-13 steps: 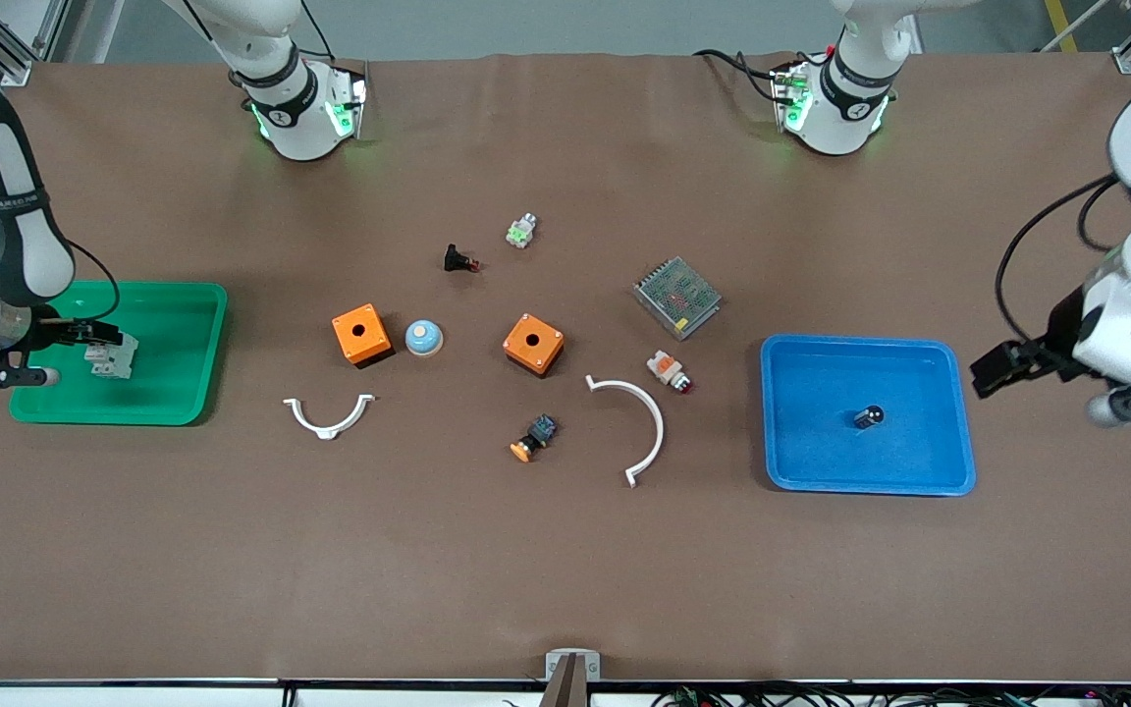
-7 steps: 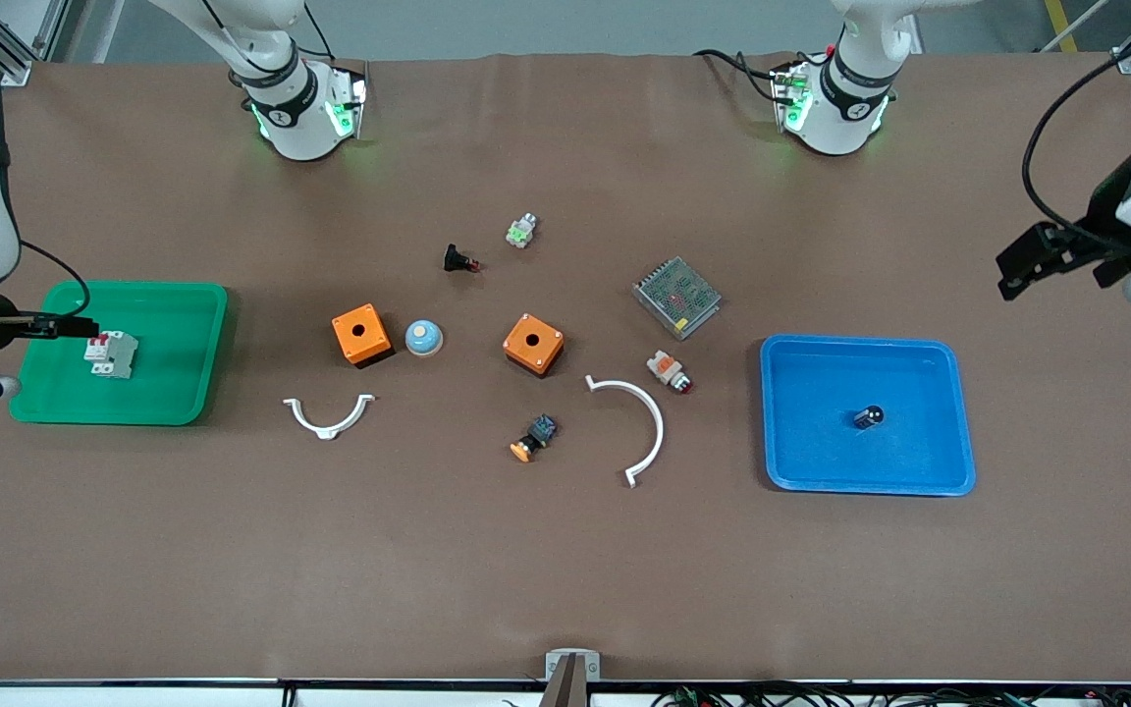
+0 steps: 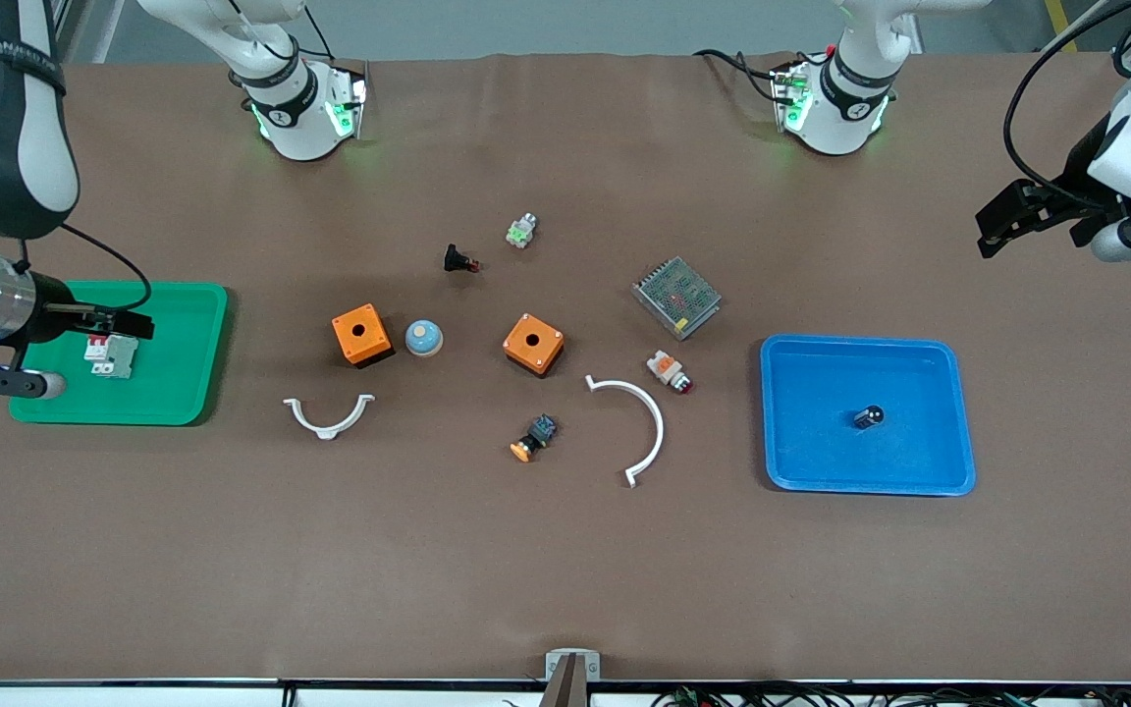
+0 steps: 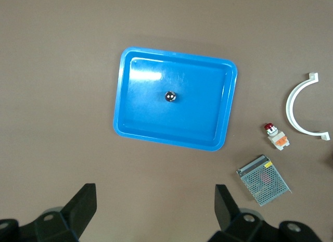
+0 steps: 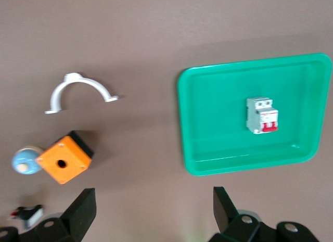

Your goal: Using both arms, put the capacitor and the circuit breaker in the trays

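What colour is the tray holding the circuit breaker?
Green tray; circuit breaker shows best in right wrist view.

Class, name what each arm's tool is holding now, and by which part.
Nothing. The left tool and right tool are open; the breaker and capacitor lie in trays.

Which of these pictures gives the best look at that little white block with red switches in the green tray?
The right wrist view: the circuit breaker lies unobstructed in the green tray. In the front view, the right gripper overlaps the small breaker. The left wrist view misses it.
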You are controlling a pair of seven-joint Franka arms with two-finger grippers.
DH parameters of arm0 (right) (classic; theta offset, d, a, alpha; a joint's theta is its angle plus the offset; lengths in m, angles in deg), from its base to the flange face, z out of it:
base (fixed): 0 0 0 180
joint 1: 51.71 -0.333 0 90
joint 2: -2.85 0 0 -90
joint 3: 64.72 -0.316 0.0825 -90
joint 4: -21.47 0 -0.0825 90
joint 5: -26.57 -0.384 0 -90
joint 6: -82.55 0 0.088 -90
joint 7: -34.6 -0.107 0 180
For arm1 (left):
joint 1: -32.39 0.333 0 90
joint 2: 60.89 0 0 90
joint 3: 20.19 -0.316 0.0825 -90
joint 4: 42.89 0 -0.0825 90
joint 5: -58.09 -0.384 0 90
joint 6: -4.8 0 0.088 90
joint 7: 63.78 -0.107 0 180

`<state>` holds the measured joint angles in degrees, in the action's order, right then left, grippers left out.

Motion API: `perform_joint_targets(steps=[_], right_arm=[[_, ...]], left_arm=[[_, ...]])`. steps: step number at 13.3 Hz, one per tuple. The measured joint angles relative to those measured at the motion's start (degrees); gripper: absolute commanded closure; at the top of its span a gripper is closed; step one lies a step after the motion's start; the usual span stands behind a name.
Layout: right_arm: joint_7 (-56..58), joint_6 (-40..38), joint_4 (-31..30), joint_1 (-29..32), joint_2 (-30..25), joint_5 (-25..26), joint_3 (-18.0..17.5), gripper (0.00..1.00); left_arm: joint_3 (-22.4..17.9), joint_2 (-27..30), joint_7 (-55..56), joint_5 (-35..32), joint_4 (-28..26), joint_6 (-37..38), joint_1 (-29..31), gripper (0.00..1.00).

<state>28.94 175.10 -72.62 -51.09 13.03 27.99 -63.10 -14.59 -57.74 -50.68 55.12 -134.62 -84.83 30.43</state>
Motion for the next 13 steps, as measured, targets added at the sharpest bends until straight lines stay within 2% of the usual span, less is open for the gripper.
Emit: perform_joint_targets(steps=[3, 8, 13], right_arm=[[-0.2, 0.7, 1.3, 0.0, -1.7, -2.3, 0.4, 0.00], [-0.2, 0.8, 4.8, 0.0, -2.5, -2.3, 0.5, 0.00], [-0.2, 1.3, 2.3, -0.5, -7.6, -2.3, 0.4, 0.00]], left_arm=[[-0.5, 0.2, -0.7, 0.0, -0.5, 0.0, 0.0, 0.00], [-0.5, 0.1, -0.8, 0.0, -0.5, -0.6, -0.1, 0.00], [-0.5, -0.1, -0.8, 0.0, -0.5, -1.2, -0.2, 0.00]])
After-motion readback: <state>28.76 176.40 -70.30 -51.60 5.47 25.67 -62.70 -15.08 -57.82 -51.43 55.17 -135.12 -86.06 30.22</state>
